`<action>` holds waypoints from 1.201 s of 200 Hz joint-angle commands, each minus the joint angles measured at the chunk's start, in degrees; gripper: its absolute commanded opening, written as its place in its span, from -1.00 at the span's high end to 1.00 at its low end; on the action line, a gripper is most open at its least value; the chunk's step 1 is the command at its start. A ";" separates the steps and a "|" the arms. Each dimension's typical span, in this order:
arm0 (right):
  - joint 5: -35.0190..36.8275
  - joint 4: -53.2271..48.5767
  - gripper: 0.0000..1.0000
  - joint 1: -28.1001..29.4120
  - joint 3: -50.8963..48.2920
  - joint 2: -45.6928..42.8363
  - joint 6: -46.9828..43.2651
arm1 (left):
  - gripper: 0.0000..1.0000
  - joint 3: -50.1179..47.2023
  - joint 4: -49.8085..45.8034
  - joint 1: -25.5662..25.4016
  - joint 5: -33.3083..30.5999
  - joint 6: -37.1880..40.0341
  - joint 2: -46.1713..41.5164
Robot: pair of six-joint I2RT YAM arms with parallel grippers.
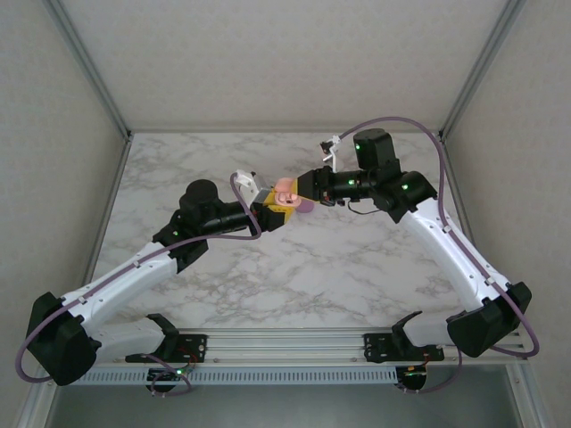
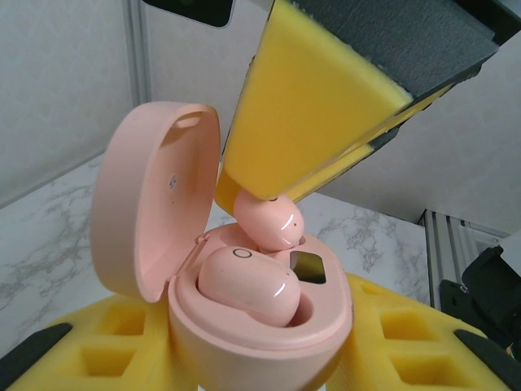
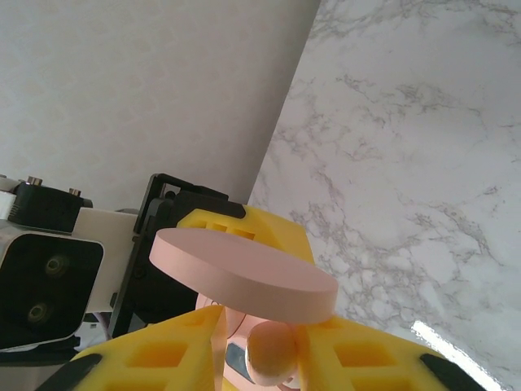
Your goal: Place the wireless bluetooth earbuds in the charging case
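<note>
My left gripper (image 1: 272, 212) is shut on a peach-pink charging case (image 2: 260, 326), which it holds above the table with the lid (image 2: 151, 204) hinged open. One pink earbud (image 2: 244, 281) lies seated in the near socket. A second pink earbud (image 2: 273, 224) stands tilted with its lower end in the far socket, under the yellow fingertips (image 2: 317, 106) of my right gripper (image 1: 301, 198). In the right wrist view this earbud (image 3: 271, 354) sits between the yellow pads (image 3: 163, 358), touching the right one with a slim gap on the left. The lid (image 3: 244, 273) hangs just above it.
The marble table (image 1: 294, 267) spreads under both arms. Walls and metal frame posts (image 1: 89, 67) close it in at the back and sides. A rail (image 1: 285, 343) with the arm bases runs along the near edge.
</note>
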 commanded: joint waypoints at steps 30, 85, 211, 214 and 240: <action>2.07 -3.80 0.36 0.36 1.72 -0.05 -1.51 | 0.51 1.83 4.61 -0.70 0.59 -0.49 -0.82; 2.25 -4.19 0.30 0.40 2.24 -0.79 -1.68 | 0.51 2.01 3.17 -0.64 0.63 0.05 -1.20; 2.31 -3.78 0.54 0.38 2.87 -1.62 -1.51 | 0.51 2.36 2.27 -0.97 0.19 0.74 -0.68; 2.38 -3.79 0.54 0.38 2.83 -1.50 -1.55 | 0.51 2.36 2.32 -1.01 0.19 0.75 -0.60; 2.12 -2.63 0.53 0.44 2.87 -1.04 -1.08 | 0.51 2.52 2.01 -1.06 0.31 0.84 -0.67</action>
